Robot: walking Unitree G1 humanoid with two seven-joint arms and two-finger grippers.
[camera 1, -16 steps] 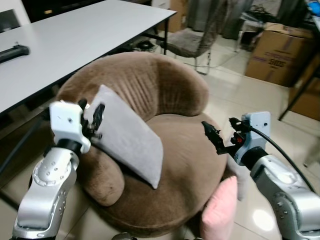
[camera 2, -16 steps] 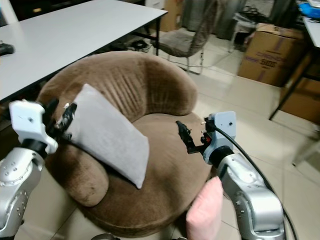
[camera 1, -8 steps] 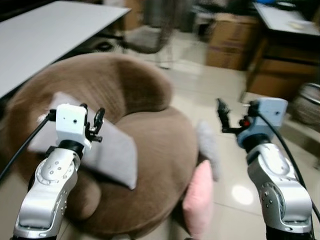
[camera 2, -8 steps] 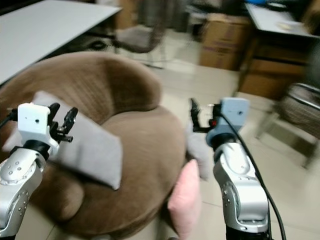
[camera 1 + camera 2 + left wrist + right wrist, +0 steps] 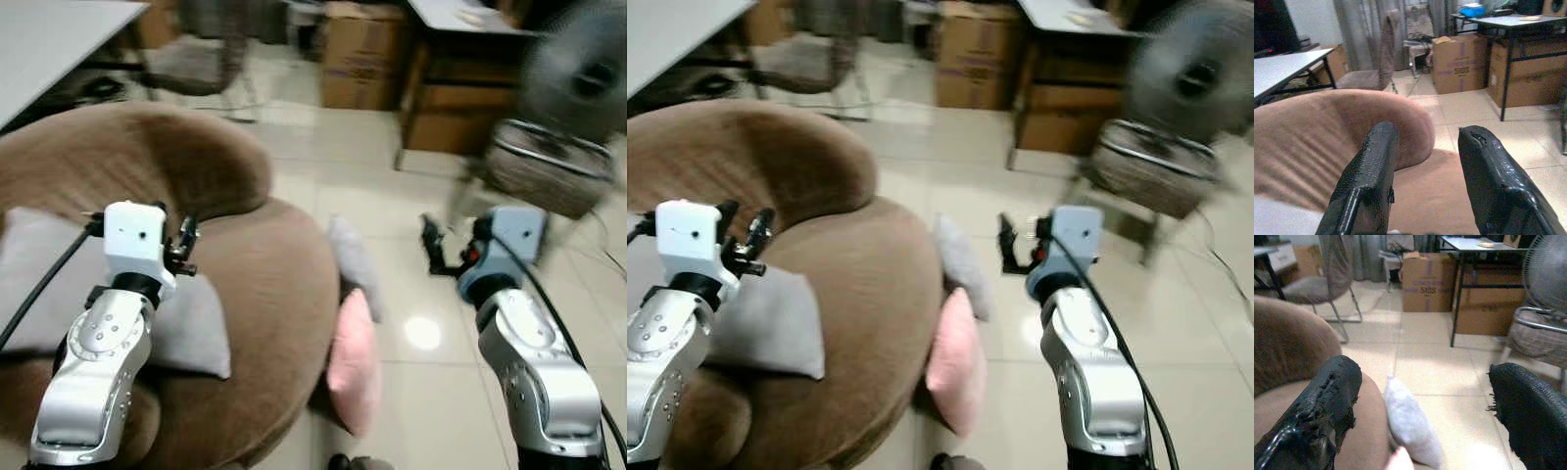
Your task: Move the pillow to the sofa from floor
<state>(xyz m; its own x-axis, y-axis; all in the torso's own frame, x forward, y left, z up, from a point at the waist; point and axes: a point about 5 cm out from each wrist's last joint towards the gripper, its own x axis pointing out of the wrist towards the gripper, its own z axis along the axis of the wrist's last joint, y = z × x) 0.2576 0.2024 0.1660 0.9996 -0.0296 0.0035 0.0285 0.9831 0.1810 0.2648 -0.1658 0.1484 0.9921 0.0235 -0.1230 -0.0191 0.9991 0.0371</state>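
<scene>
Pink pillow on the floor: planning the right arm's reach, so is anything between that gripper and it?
Nothing visible. The open right gripper hangs over bare tile; the pink pillow leans against the sofa, a grey pillow behind it.

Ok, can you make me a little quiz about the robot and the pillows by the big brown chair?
1. True or false: the pink pillow lies on the seat of the brown round sofa.
2. Which pillow is already on the sofa? A) the pink pillow B) the grey pillow beside the left gripper C) the pale grey pillow on the tiled floor
3. Fill in: the right gripper hangs over the floor with its fingers ____, holding nothing.

Key:
1. False: it leans against the sofa's side, on the floor.
2. B
3. open
</scene>
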